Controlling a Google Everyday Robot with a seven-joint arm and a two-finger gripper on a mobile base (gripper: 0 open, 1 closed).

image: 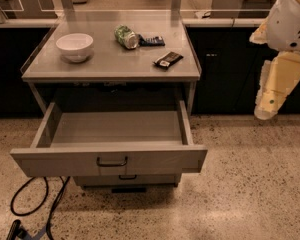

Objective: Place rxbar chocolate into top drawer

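Observation:
The rxbar chocolate (168, 59), a small black bar with pale markings, lies flat on the grey table top (110, 64) near its right front corner. The top drawer (110, 159) is pulled wide out below the table top, and its grey inside shows nothing in it. Its dark bar handle (112, 161) sits in the middle of the front. My gripper (271, 90) hangs from the white arm at the right edge of the view, beside the table and well right of the bar, touching nothing.
A white bowl (75, 46) stands at the table's left. A green crushed can (126, 36) and a dark blue flat packet (151, 40) lie at the back. A lower drawer front (126, 178) sits under the open one. Black cables (35, 209) lie on the floor at left.

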